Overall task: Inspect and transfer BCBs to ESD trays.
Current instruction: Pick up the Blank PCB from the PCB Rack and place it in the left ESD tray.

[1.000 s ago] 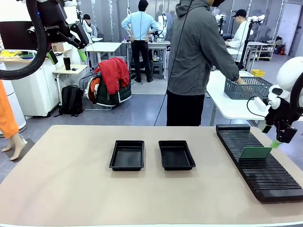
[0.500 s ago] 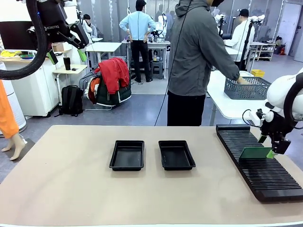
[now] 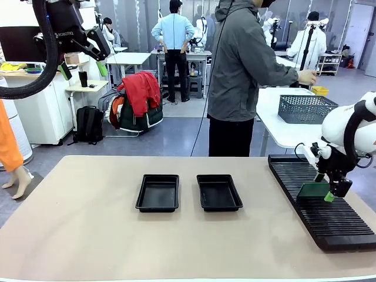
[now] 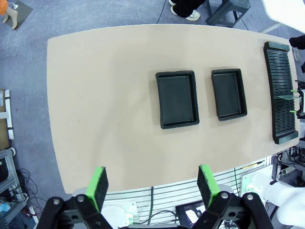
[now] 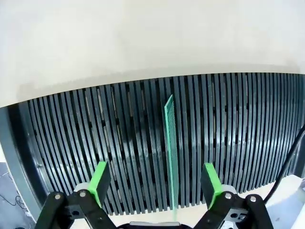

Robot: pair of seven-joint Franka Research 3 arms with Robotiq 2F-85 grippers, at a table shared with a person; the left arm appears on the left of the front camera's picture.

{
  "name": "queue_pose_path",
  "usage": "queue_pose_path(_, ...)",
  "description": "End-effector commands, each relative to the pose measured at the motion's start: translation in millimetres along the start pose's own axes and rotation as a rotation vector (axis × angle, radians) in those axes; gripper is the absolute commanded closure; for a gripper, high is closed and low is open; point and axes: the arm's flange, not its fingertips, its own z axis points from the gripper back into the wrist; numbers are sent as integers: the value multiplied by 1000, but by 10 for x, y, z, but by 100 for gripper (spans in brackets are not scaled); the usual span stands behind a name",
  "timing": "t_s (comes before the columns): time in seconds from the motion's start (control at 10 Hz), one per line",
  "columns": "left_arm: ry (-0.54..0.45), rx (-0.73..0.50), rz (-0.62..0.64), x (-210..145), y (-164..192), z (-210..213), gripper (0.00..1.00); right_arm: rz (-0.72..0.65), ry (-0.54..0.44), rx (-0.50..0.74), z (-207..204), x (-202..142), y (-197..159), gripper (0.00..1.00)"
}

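The right gripper [image 5: 156,185] has come down over the thin green board [image 5: 170,143]. Its two green fingers are wide apart, one on each side of the board, and they are not squeezing it yet. The board stands on its edge in the long black ribbed rack [image 5: 71,138]. Out on the table, the shallow left black plastic tray [image 3: 157,194] and the right black plastic tray [image 3: 218,192] have nothing in them. The left gripper [image 4: 152,188] hangs high up, wide open, holding nothing. The job looks only just begun: no board has been put in a tray.
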Motion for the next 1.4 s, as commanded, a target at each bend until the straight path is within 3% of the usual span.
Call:
queue_pose_path(0.0,-1,2,0,-5,0,5,0,-3,-3,7,32,-15,4,0)
queue_pose_path(0.7,-1,2,0,-5,0,5,0,-3,0,0,8,-16,-2,0)
queue_pose_path(1.3,-1,2,0,-5,0,5,0,57,94,-51,-3,156,-53,15)
